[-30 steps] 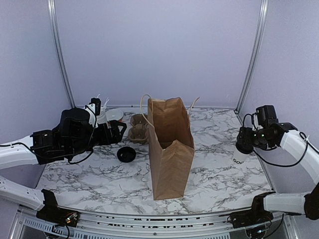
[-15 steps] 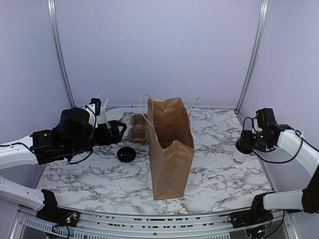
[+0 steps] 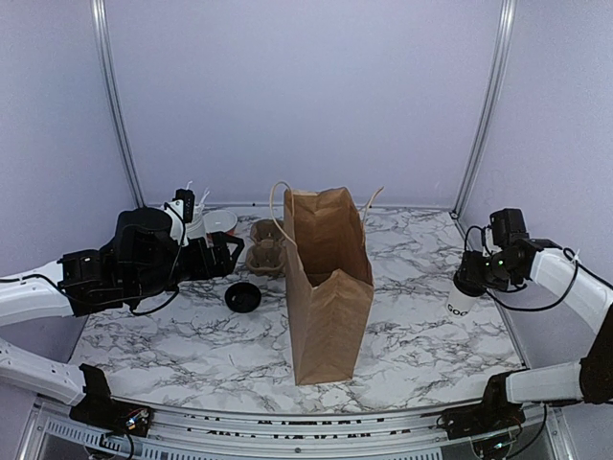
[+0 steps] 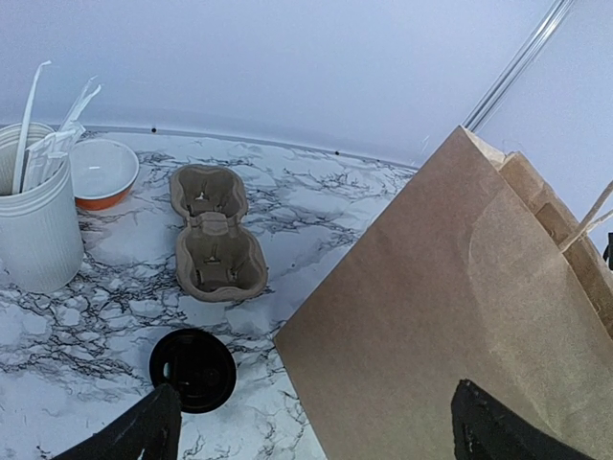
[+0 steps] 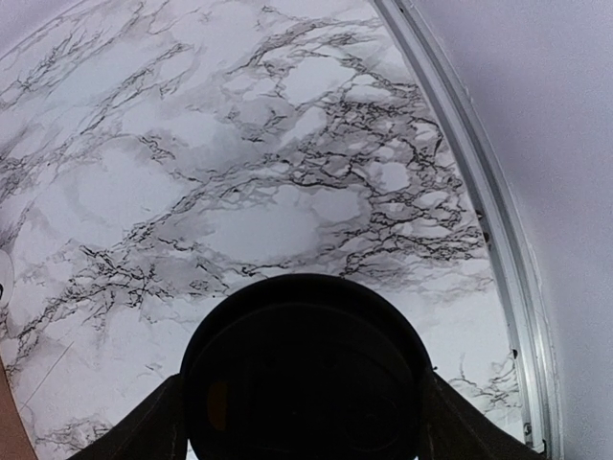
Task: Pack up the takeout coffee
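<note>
The takeout coffee (image 3: 458, 299), a white cup with black lettering, stands at the table's right edge. Its black dome lid (image 5: 305, 374) fills the bottom of the right wrist view. My right gripper (image 3: 469, 278) is over the cup's top, and in the wrist view the right gripper (image 5: 302, 402) has a finger pressed against each side of the lid. The brown paper bag (image 3: 329, 287) stands open in the middle of the table. My left gripper (image 3: 230, 251) hovers left of the bag. In its wrist view the left gripper (image 4: 316, 422) is wide open and holds nothing, with the bag (image 4: 450, 307) in front of it.
A loose black lid (image 3: 243, 296) (image 4: 192, 369) lies left of the bag. Behind it sit a cardboard cup carrier (image 3: 265, 249) (image 4: 213, 235), an orange-rimmed bowl (image 4: 101, 171) and a ribbed white cup of wrapped straws (image 4: 34, 225). The metal frame rail (image 5: 498, 240) runs close beside the coffee.
My right gripper has come down a little onto the coffee's lid and its fingers have closed in on it. The left arm has not moved.
</note>
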You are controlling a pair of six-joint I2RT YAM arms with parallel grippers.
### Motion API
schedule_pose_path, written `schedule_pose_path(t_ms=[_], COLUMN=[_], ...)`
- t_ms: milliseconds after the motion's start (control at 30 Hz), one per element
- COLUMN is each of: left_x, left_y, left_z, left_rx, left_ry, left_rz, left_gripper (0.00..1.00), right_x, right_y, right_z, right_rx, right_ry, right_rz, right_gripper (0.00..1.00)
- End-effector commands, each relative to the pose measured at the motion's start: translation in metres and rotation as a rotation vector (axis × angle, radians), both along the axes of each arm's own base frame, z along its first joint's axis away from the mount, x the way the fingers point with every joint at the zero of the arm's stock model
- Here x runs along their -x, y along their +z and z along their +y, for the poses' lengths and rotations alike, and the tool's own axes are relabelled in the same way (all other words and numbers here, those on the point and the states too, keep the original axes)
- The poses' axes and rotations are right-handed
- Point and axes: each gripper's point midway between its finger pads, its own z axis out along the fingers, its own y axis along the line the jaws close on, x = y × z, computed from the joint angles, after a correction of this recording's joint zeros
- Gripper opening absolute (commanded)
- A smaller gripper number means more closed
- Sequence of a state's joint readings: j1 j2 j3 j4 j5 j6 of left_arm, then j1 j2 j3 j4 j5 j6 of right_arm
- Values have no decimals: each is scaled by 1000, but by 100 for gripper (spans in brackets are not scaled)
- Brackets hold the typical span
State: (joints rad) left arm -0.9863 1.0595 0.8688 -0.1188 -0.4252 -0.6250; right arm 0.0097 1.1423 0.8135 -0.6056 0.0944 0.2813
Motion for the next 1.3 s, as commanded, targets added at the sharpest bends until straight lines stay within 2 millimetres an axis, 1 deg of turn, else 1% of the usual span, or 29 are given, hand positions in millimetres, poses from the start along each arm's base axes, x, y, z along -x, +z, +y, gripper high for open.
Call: schedule_pose_path(t_ms=[0,200,467,733,1000,1267], left_x=[0,0,1,1,2,3], left_y=[1,-1,-2,-4,-3,-3], left_z=[3,-1,0,2,2,4], left_rx=[1,6,7,10,17,22], left_ry=[3,-9,-13,-13,-19,-16], left_rz=[13,24,22,21,20,23], left_gripper=[99,99,99,99,99,99], right_x=[-4,-2,-1,0,-1,-1], right_y=[4,8,1,4,0,-6], right_z=[-1,-2,1,3,11,14], right_rx=[-1,5,-2,7,24,19], right_ry=[5,6,17,19,37,50], right_rz=[-14,-18,17,23,42,66], right_gripper=[77,77,78,80,77,70])
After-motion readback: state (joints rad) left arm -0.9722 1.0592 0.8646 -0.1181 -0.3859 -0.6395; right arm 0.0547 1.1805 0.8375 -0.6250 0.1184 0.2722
